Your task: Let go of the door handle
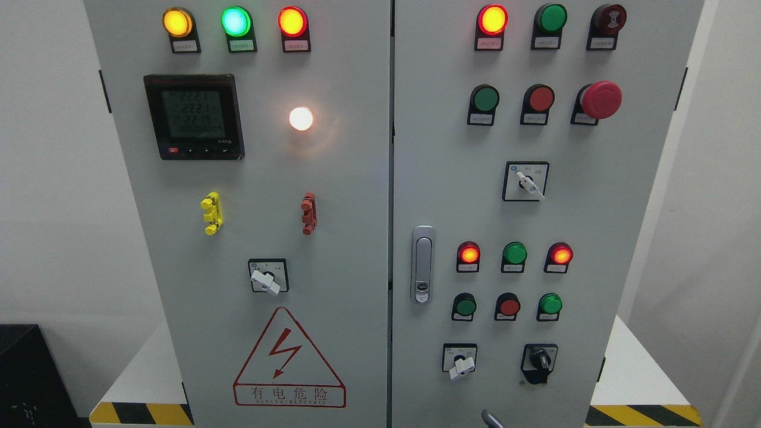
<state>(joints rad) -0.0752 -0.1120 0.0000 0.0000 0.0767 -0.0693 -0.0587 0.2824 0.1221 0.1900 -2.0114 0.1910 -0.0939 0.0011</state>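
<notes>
The silver door handle (423, 264) sits upright and flush on the left edge of the grey cabinet's right door (594, 238), with its lock at the lower end. Nothing touches it. Both doors look closed, and the seam between them (391, 178) runs straight down. A small grey tip (491, 418) pokes up at the bottom edge, right of the middle and well below the handle. It seems to be part of my right hand, but too little shows to tell its shape. My left hand is out of view.
The right door carries lit lamps, push buttons, a red emergency stop (600, 99) and rotary switches (526, 181). The left door (250, 238) has a meter (193, 116), yellow and red clips and a warning triangle (289, 362). Yellow-black striped base edges (142, 413) flank the cabinet.
</notes>
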